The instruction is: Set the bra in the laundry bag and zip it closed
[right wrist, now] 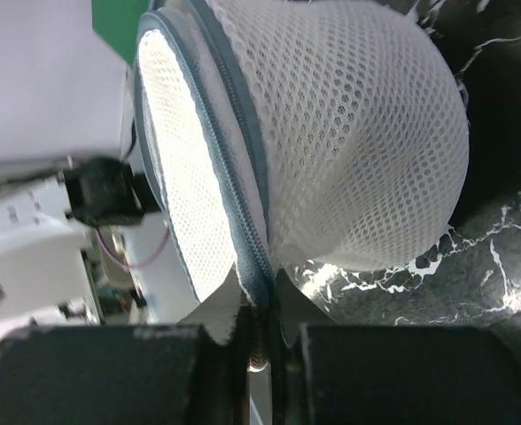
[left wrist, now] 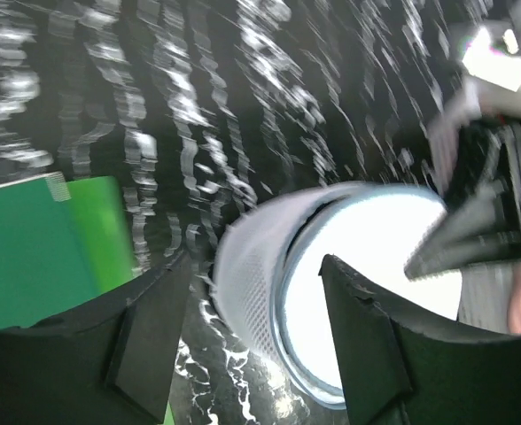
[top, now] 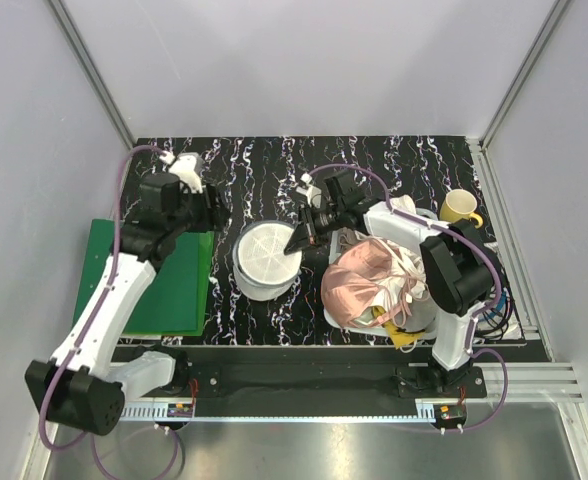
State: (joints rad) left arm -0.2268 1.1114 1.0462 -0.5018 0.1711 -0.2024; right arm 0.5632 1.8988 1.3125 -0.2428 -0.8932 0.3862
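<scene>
Two right jaws pinch the laundry bag (right wrist: 349, 133) zip.

Pale grey walls (top: 304, 60), black white-veined tabletop (top: 264, 160)

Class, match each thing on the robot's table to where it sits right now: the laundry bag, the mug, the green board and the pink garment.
Things:
1. laundry bag
2. yellow mug
3. green board
4. pink garment

Places:
A. at the right edge of the table
B. heaped just right of the bag
C. pinched at its zip rim by the right gripper
D. at the table's left edge

Pairs: 1-C, 2-A, 3-D, 4-B
</scene>
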